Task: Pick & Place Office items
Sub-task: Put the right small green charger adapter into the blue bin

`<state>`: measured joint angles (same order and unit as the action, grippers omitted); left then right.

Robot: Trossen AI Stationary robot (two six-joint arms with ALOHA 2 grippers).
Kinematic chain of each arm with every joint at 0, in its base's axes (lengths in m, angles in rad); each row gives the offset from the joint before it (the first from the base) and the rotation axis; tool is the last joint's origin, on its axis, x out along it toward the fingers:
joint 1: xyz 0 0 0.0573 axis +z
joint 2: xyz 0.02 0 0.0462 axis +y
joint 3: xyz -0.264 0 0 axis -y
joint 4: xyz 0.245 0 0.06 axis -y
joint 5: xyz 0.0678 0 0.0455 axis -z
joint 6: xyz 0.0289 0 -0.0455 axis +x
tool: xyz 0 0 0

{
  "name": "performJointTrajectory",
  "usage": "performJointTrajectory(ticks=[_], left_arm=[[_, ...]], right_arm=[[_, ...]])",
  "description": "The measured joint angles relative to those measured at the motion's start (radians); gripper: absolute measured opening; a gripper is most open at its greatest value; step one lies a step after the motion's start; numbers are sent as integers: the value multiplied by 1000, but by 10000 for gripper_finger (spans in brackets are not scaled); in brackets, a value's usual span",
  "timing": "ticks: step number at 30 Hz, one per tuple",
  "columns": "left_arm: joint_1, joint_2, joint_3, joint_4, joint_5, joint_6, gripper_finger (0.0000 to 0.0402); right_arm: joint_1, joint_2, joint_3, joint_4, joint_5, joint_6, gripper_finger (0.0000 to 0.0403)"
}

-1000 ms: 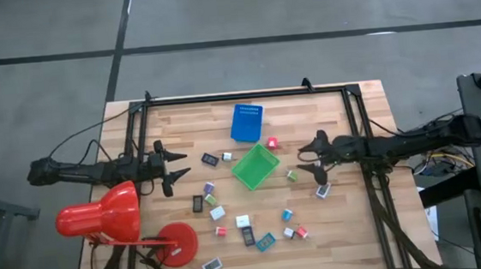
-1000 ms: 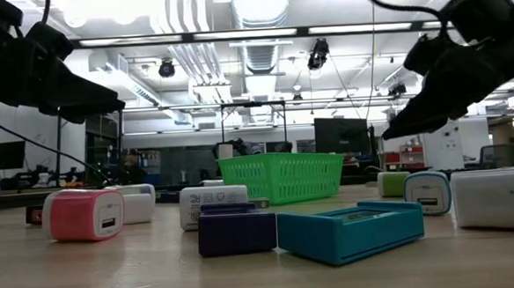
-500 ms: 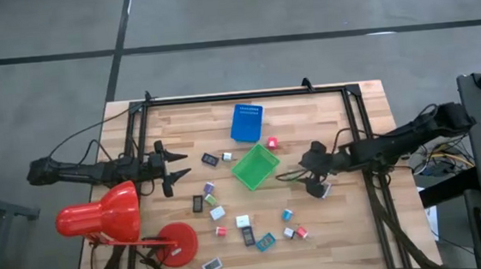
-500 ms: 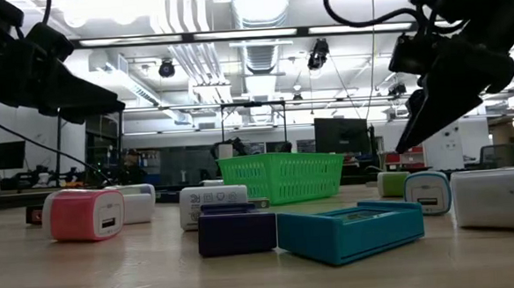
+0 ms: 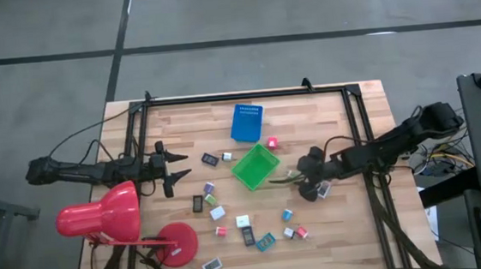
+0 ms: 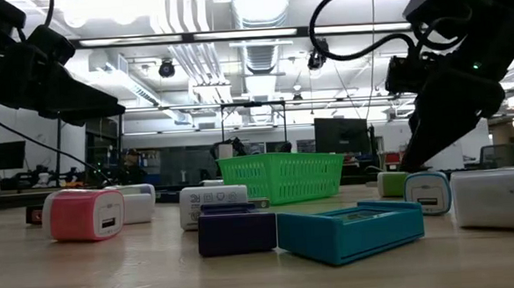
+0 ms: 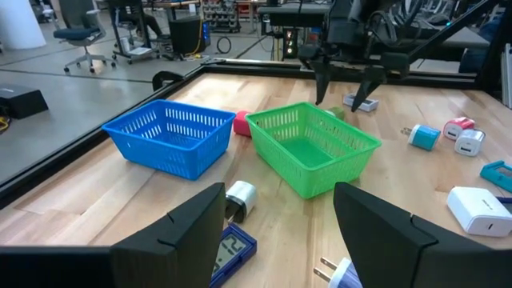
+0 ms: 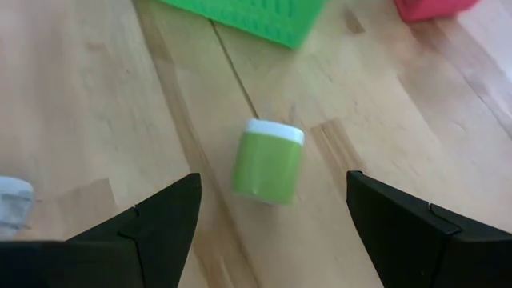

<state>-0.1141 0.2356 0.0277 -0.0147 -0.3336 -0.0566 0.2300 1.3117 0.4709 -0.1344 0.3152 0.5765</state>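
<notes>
Several small office items lie scattered on the wooden table: white, pink, green, teal and dark pieces point(image 5: 243, 223). A green cube with a white end point(image 8: 268, 164) lies on its side near the green tray point(image 5: 255, 166). My right gripper point(image 5: 306, 183) is open and hangs over this cube, with a finger on either side and touching nothing. In the low view it point(image 6: 414, 158) points steeply down. My left gripper point(image 5: 177, 168) waits open above the table's left part; its fingers point(image 7: 188, 228) frame the trays.
A blue tray point(image 5: 246, 122) stands behind the green one, with a pink cube point(image 5: 271, 142) between them. The big red desk lamp point(image 5: 109, 215) fills the near left corner. A white charger point(image 5: 323, 191) lies next to my right gripper. A black frame point(image 5: 246, 95) borders the table.
My right gripper has moved toward the near edge and slightly left, has come down and has tipped to point at the table over the green cube. No item has moved.
</notes>
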Motion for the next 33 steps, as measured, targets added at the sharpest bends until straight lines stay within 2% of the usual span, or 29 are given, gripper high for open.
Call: performJointTrajectory(ticks=[25,33], left_arm=[[0,18,0,0,0,4,239],[0,18,0,0,-1,4,239]], right_arm=[[10,113,-1,97,17,47,300],[10,111,-1,100,38,53,251]])
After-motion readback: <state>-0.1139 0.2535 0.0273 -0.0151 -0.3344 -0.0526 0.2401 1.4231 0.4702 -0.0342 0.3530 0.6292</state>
